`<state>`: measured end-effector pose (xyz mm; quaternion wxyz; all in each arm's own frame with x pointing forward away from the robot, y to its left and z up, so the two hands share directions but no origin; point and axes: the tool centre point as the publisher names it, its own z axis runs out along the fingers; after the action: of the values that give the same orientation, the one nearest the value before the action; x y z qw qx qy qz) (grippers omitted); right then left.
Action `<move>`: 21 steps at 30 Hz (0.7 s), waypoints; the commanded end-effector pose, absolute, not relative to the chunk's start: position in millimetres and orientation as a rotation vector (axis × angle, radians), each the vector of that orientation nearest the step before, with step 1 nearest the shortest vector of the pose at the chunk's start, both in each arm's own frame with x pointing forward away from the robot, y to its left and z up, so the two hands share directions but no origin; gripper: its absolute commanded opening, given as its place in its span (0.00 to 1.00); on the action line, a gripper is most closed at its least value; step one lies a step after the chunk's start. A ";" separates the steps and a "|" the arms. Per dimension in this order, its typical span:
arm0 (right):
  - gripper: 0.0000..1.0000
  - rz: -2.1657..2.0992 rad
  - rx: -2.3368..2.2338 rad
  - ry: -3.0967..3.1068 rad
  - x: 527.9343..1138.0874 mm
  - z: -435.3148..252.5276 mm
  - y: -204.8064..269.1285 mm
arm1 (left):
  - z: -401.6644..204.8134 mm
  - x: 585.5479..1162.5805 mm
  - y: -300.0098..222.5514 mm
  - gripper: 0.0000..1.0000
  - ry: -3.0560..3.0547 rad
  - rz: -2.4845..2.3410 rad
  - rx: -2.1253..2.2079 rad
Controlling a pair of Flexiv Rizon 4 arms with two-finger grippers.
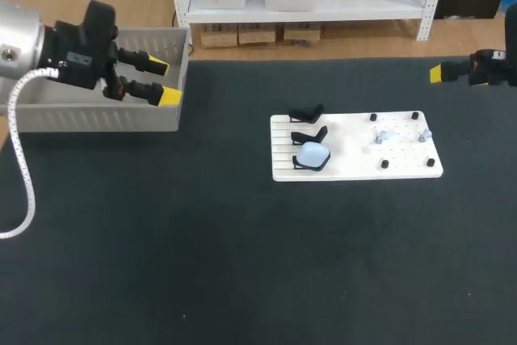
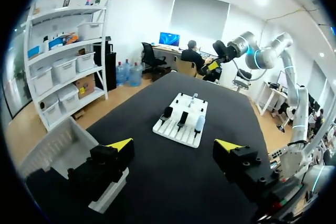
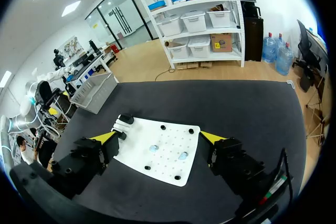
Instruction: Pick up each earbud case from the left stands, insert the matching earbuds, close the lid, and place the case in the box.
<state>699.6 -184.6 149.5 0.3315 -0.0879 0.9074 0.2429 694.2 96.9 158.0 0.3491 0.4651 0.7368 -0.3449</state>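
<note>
- Two grippers in play, and both stand wide open with nothing between their fingers.
- Over on the left, the left gripper hangs above the right end of the grey box, which sits at the far left of the black table.
- From the left wrist camera, those yellow-tipped fingers are splayed well apart. The box's rim is under and beside one finger, with bare table ahead of the gap.
- Out in the middle lies the white board, flat on the table and well apart from the box.
- On the board's left side stand three black stands in a row, one behind the other.
- The pale blue earbud case sits on the nearest stand. Its lid looks closed from above, though I can't be sure at this distance.
- On the board's right half, two small pale blue earbuds sit side by side, slightly apart, ringed by four black pegs.
- The right gripper comes in from the right. In the head view it sits at the table's far right edge, well clear of the board, with one yellow tip showing.
- Its wrist camera looks down at a slant toward the board, fingers spread wide. The earbuds lie ahead of the gap, the stands lie beyond them, and the grey box is farther off across the table.
</note>
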 end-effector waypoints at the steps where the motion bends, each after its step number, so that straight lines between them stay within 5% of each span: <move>1: 1.00 0.634 -0.230 2.372 699.4 149.8 -184.7 | 157.1 697.8 98.4 1.00 1.893 -0.958 1.243; 21: 1.00 0.634 -0.230 2.372 699.4 149.8 -184.7 | 129.9 680.2 33.1 1.00 1.694 -0.931 1.549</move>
<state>699.6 -184.6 149.5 0.3315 -0.0879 0.9074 0.2429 665.5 44.9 143.3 0.3293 0.5872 0.6547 -0.3437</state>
